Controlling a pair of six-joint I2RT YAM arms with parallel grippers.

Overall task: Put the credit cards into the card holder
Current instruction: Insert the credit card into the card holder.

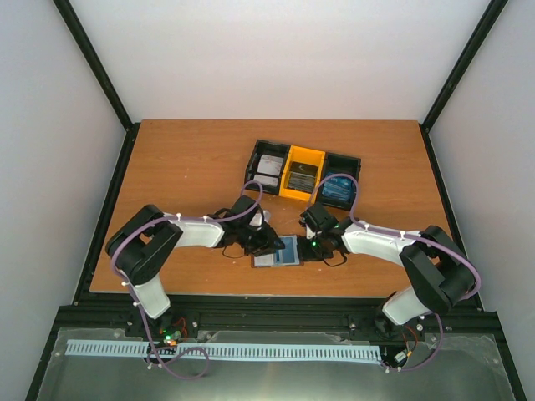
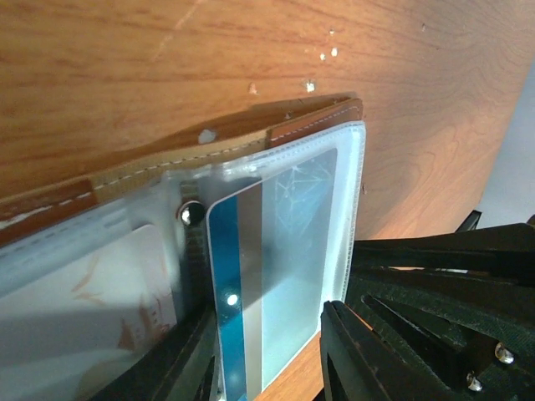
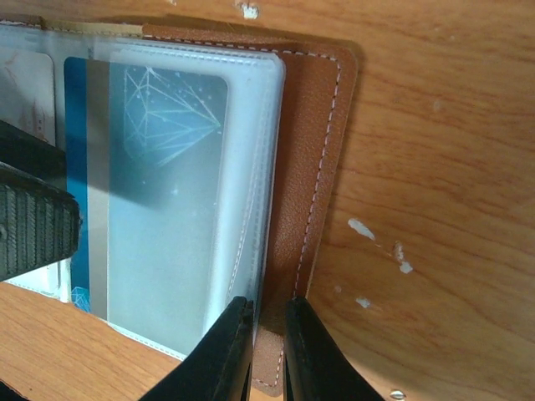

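White walls close in the wooden worktop [image 1: 184, 167] that I am working over from afar. Near the middle of its near edge the card holder [image 3: 313, 150] lies open and flat, brown cover down and clear pockets up. A blue card [image 3: 159, 209] sits partly inside the pocket by the holder's right edge, its striped side showing outside the sleeve, toward the fold. A pale card [image 2: 100, 292] fills the pocket beside it. My right gripper [image 3: 266, 334] is pressed almost together, pinching the card holder's right side, with the cover's edge and the sleeve caught between its fingers. My left gripper [image 2: 263, 368] reaches in from the left, its fingers set apart on either side of the blue card's exposed end; whether they squeeze its edges I cannot tell. Toward the far edge, right of centre, the three-compartment tray [image 1: 253, 159] holds more credit cards: whitish ones [image 1: 268, 167] in the left black bin, dark ones [image 1: 301, 175] in the yellow middle, blue ones [image 1: 338, 189] on the right.
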